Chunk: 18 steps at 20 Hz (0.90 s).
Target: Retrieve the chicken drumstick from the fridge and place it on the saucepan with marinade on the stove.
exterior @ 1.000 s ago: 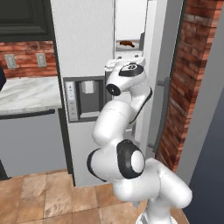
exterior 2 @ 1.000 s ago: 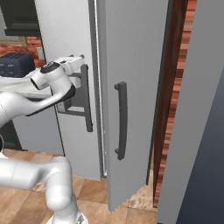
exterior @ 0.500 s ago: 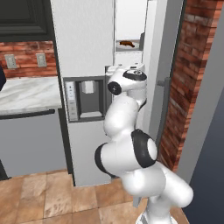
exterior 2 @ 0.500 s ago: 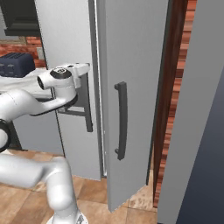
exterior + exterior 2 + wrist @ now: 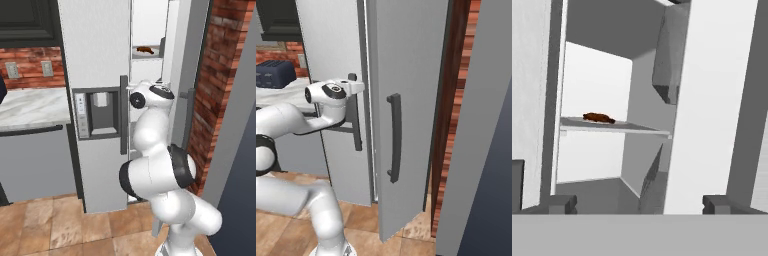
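The end effector (image 5: 640, 202) has its two dark fingertips (image 5: 559, 203) spread wide, holding nothing, and points into the gap of the tall light grey side-by-side fridge (image 5: 95, 60). Farther in, the small dark reddish-brown chicken drumstick (image 5: 598, 118) lies on a white shelf (image 5: 614, 128) inside, well apart from the fingertips. The right door (image 5: 406, 100) with its dark vertical handle (image 5: 394, 137) stands ajar, seemingly about halfway

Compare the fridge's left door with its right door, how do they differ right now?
The left door is shut flat, while the right door is swung partly open, showing the shelf with the chicken drumstick. The left door carries a water dispenser panel; the right door is plain. Both are light grey with dark vertical handles.
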Motion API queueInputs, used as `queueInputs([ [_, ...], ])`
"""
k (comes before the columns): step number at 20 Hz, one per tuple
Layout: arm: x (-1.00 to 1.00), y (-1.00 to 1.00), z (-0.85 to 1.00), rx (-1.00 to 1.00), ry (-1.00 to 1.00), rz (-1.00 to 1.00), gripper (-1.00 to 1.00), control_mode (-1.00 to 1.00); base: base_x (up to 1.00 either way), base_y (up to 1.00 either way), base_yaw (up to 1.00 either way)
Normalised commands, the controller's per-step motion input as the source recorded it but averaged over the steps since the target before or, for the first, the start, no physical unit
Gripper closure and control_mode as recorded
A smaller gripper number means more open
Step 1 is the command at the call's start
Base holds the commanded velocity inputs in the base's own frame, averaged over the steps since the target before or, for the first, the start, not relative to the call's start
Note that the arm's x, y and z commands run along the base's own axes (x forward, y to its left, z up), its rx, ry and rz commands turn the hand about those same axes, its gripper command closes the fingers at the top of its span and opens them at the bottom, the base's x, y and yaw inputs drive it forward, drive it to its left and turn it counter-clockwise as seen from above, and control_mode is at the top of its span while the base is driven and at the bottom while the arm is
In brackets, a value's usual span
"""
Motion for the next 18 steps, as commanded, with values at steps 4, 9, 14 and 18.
queueInputs([
  [4, 0.0, -0.17, -0.26, 0.0, -0.05, -0.07, -1.0, -1.0, 0.0, 0.0, 0.0],
  [9, 0.0, -0.07, -0.21, 0.0, -0.05, -0.06, -1.0, -1.0, 0.0, 0.0, 0.0],
  [14, 0.13, -0.03, -0.24, 0.0, -0.06, -0.04, -1.0, -1.0, 0.0, 0.0, 0.0],
  [18, 0.25, -0.01, -0.26, 0.0, -0.08, 0.0, -1.0, -1.0, 0.0, 0.0, 0.0],
])
